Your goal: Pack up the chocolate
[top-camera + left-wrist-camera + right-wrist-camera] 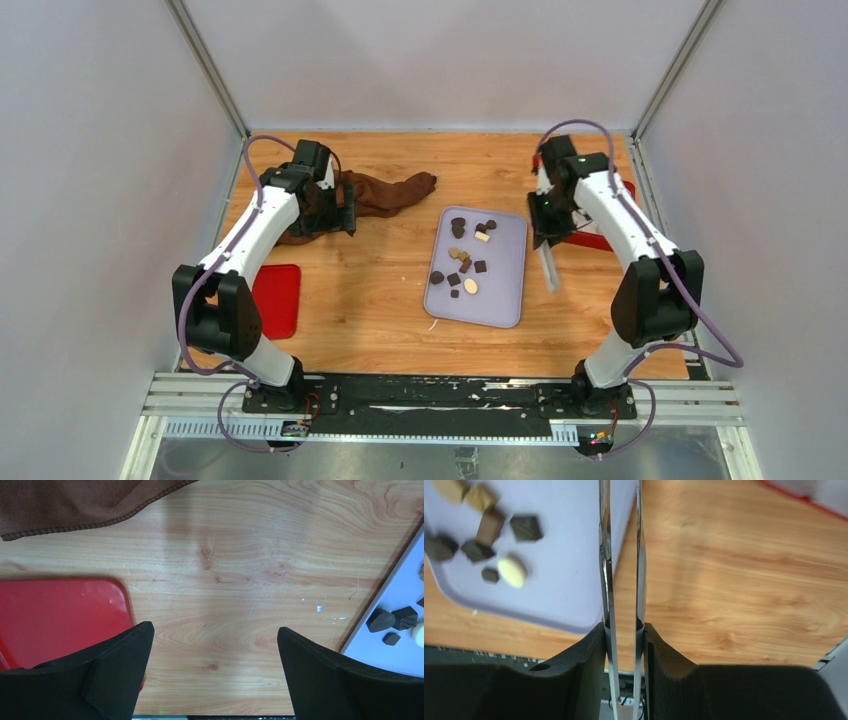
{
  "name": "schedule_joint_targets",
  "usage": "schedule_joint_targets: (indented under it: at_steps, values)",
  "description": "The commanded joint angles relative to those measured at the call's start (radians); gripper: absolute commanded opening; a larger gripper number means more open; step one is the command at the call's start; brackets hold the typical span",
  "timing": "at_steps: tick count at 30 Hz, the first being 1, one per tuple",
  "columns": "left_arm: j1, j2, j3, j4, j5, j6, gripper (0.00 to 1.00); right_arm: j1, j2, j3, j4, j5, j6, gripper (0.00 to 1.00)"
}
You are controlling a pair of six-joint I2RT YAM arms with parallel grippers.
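1. Tongs (605, 555) are clamped in the right gripper (624, 632). Their blades are drawn almost parallel with a slim gap, and nothing shows between them, though the tips run out of the wrist view.
2. From above, their long axis runs 12 to 6, parallel to and just beside the right edge of the lavender tray (505, 295).
3. The chocolate (454, 279) lies scattered on that tray, at 9 o'clock from the tongs.
4. The left gripper (214, 630), spread wide and empty, hangs over the table (240, 580) at the tray's 10 o'clock. The right arm is nearer, so the reach probably goes toward 9.

White arms (262, 222) — black joints (215, 310), purple cables (247, 160)
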Motion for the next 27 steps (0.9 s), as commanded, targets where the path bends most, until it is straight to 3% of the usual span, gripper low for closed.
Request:
schedule_joint_targets:
  at_steps: [1, 9, 15, 27]
  values:
    - [0.004, -0.030, 0.013, -0.004, -0.001, -0.009, 1.00, 0.148, -0.029, -0.088, -0.096, -0.060, -0.005, 0.29]
    - [0.004, -0.040, -0.010, -0.003, 0.010, -0.020, 1.00, 0.306, 0.026, -0.176, -0.114, -0.050, 0.014, 0.36]
    - [0.004, -0.062, -0.018, -0.004, 0.002, -0.013, 1.00, 0.359, 0.107, -0.141, -0.109, -0.021, 0.030, 0.37]
    - [0.004, -0.092, -0.049, -0.004, -0.012, -0.003, 1.00, 0.412, 0.095, -0.152, -0.099, -0.032, 0.058, 0.40]
